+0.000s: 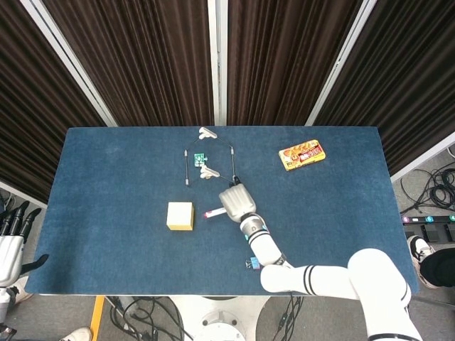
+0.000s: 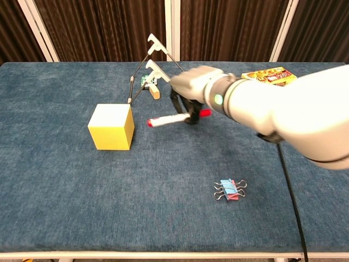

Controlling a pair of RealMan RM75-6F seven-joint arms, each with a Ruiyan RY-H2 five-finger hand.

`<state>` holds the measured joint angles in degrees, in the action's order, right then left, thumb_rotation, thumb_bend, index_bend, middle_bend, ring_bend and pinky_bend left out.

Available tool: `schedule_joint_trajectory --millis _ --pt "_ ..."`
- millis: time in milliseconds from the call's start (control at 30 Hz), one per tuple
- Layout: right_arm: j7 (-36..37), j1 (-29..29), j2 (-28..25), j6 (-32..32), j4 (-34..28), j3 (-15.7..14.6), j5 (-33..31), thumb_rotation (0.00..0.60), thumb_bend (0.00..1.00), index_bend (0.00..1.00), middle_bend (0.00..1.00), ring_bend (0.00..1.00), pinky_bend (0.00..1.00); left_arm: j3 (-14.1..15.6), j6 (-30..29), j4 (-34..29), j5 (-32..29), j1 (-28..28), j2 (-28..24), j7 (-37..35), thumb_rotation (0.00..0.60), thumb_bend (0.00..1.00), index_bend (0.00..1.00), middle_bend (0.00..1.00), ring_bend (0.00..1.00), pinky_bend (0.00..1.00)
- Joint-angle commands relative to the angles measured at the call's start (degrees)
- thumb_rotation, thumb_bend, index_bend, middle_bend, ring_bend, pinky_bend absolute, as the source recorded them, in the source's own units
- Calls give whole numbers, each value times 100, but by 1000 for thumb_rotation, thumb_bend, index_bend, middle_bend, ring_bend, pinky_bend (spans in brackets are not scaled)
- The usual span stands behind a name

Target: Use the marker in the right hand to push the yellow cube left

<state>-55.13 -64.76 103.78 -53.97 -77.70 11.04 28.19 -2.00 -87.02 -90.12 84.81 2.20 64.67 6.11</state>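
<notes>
The yellow cube (image 1: 180, 216) (image 2: 112, 127) sits on the blue table, left of centre. My right hand (image 1: 236, 202) (image 2: 194, 90) holds a white marker with red ends (image 2: 173, 118) (image 1: 213, 212), pointing left. The marker's tip hangs a short gap to the right of the cube, not touching it. My left hand (image 1: 10, 239) shows at the head view's left edge, off the table, fingers apart and holding nothing.
A black wire hanger with white clips (image 1: 208, 159) (image 2: 154, 63) lies just behind my right hand. A snack packet (image 1: 301, 154) (image 2: 271, 77) is at the back right. A binder clip (image 2: 229, 190) (image 1: 253, 263) lies near the front edge.
</notes>
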Motion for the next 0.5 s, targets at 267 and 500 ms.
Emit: schedule_joint_trajectory --millis 267,500 --pt "-96 167 -212 -85 -299 -353 -272 600 233 162 338 66 72 18 -46 -32 25 -30 0 21 600 34 175 123 101 97" --pt "230 482 -849 -440 -1001 -493 162 600 176 119 286 54 70 12 -76 -34 60 -28 0 -3 600 35 175 124 101 97"
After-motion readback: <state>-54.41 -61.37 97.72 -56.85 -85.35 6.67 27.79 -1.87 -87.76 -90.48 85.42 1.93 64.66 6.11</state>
